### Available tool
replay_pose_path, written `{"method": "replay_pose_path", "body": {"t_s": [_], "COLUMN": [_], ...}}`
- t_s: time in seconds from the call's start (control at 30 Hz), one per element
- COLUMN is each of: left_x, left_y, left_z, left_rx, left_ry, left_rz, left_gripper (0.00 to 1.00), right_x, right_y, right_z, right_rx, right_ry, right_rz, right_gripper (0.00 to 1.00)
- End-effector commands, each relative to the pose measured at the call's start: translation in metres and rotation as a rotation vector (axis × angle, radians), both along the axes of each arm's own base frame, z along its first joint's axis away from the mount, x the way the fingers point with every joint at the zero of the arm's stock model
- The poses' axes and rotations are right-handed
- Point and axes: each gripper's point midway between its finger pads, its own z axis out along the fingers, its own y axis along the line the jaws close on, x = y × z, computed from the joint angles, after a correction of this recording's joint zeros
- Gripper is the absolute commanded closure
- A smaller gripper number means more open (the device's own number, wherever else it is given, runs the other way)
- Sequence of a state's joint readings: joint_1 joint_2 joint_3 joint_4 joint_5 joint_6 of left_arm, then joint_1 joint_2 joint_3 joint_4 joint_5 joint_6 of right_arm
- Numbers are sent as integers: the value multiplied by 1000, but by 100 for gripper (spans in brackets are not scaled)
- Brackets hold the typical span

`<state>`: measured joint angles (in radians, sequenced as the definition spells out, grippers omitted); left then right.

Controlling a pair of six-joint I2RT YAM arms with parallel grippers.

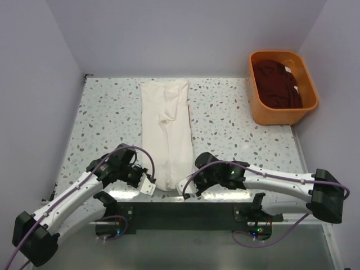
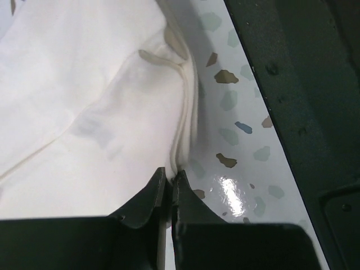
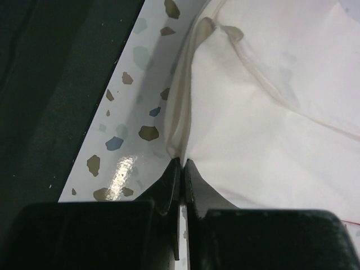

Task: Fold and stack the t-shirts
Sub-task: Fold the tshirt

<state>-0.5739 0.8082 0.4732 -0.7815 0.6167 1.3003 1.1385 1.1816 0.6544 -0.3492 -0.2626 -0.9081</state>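
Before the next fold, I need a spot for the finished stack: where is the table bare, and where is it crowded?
The table is bare from its left edge to the cream-white t-shirt, and again between that shirt and the orange tub. It is crowded at the near edge, where the left gripper and the right gripper are both shut on the shirt's hem.
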Motion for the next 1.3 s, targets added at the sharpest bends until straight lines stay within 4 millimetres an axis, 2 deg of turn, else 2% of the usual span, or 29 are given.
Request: {"method": "replay_pose_path", "body": {"t_s": [0.0,0.07,0.1,0.13,0.2,0.23,0.27,0.3,0.33,0.37,0.43,0.47,0.53,0.57,0.6,0.63,0.7,0.73,0.77,0.8,0.83,0.87,0.9,0.93,0.97,1.0,1.03,1.17,1.27], "left_x": [10,28,40,55,79,90,105,116,129,146,167,183,203,218,228,243,258,270,276,282,289,299,305,313,317,322,328,340,344], "left_y": [-12,-13,-15,-9,-7,-3,-4,-3,1,-1,4,2,7,6,9,9,11,10,9,10,10,9,11,10,11,13,13,17,22], "left_z": [39,49,62,63,75,67,73,75,69,77,68,79,69,79,69,78,68,75,74,63,62,68,56,59,56,46,47,34,21], "left_rx": [-54,-73,-100,-101,-116,-92,-101,-107,-102,-121,-103,-121,-108,-119,-108,-116,-105,-113,-111,-101,-101,-107,-97,-100,-99,-92,-96,-80,-59], "left_ry": [36,22,-9,-11,-60,-42,-81,-98,-92,-141,-144,-181,-157,-185,-160,-188,-176,-198,-204,-183,-189,-207,-182,-194,-189,-173,-190,-191,-163], "left_rz": [73,125,135,178,198,221,226,239,268,276,292,296,314,311,325,325,324,323,312,313,314,312,320,320,325,335,340,362,392], "left_gripper": [100,100,100,100,100,100,100,100,100,100,100,100,100,100,100,100,100,100,100,100,100,100,100,100,100,100,100,100,100], "right_x": [-1,19,31,52,71,89,100,109,123,137,158,173,193,209,220,227,251,258,271,280,286,297,305,309,318,324,327,343,349], "right_y": [6,3,6,-1,0,-6,-6,0,-4,2,1,6,5,10,6,8,10,12,17,16,15,18,16,16,18,18,19,18,18], "right_z": [29,37,48,47,58,61,58,65,66,67,68,64,60,60,56,56,52,53,62,50,48,56,55,41,46,43,31,18,10], "right_rx": [65,92,115,110,119,128,121,141,141,140,144,133,135,135,129,131,129,135,151,137,132,148,147,129,138,137,122,100,92], "right_ry": [65,60,51,59,34,20,2,-11,-20,-30,-37,-33,-27,-41,-35,-38,-34,-38,-61,-46,-45,-65,-69,-53,-70,-70,-58,-65,-74], "right_rz": [-51,-86,-101,-154,-129,-155,-141,-128,-144,-130,-130,-130,-139,-129,-140,-124,-133,-123,-121,-127,-125,-125,-130,-122,-122,-127,-120,-130,-141], "right_gripper": [100,100,100,100,100,100,100,100,100,100,100,100,100,100,100,100,100,100,100,100,100,100,100,100,100,100,100,100,85]}}
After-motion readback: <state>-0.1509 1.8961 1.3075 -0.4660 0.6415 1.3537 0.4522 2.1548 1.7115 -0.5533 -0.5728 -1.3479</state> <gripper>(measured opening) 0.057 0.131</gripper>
